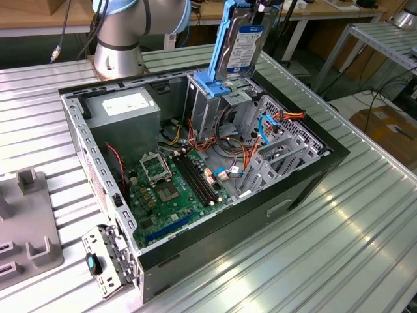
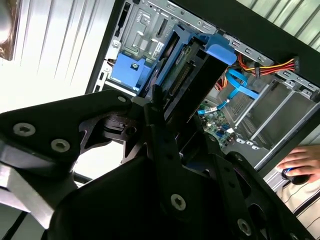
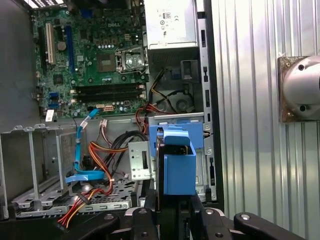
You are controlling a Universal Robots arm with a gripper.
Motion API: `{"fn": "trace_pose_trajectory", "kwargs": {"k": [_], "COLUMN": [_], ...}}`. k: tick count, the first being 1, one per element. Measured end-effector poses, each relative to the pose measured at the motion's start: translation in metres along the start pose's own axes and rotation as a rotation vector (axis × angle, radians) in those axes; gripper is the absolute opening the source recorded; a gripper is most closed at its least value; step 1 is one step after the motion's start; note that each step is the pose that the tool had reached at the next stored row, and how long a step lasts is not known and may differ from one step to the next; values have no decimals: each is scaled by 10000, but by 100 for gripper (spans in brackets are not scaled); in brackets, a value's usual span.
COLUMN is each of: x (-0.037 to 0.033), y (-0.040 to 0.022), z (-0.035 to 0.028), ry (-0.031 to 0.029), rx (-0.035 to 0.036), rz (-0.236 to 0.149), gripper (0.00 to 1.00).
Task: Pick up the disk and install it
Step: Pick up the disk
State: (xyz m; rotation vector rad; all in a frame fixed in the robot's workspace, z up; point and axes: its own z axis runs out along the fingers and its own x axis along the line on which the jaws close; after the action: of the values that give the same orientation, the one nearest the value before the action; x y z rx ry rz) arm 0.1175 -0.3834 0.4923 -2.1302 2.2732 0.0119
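Ribbed metal table (image 1: 339,248), one open computer case (image 1: 287,195) lying on it.
One disk (image 1: 238,42) standing on edge just over the case's drive cage, lower end at the cage mouth, clamped between the closed fingers of one gripper (image 3: 172,215). Probably stiff, dense for its size and shock-sensitive; bare metal faces likely slick, so best gripped on the blue plastic carrier's sides, away from the connector edge.

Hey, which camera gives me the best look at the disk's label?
The exterior view: the disk stands upright above the open computer case, its white-and-blue label facing the camera. Both wrist views see it edge-on: the first wrist view shows mainly the blue carrier, the second wrist view its dark connector edge.
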Motion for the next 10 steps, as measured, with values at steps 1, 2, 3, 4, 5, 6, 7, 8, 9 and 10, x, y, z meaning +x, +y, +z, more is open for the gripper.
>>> {"fn": "trace_pose_trajectory", "kwargs": {"k": [1, 2, 3, 4, 5, 6, 7, 8, 9, 10], "x": [9, 20, 36, 45, 53, 69, 80, 91, 104, 116], "y": [-3, -8, -14, -17, -20, -26, -30, -34, -38, -42], "z": [0, 0, 1, 0, 1, 1, 1, 0, 1, 1], "ry": [0, 0, -1, 0, 0, -1, 0, 1, 0, 0], "rx": [0, 0, 0, 0, 0, 0, 0, 0, 0, 0], "rz": [0, 0, 0, 0, 0, 0, 0, 0, 0, 0], "gripper": [35, 35, 35, 35, 35, 35, 35, 35, 35, 35]}}
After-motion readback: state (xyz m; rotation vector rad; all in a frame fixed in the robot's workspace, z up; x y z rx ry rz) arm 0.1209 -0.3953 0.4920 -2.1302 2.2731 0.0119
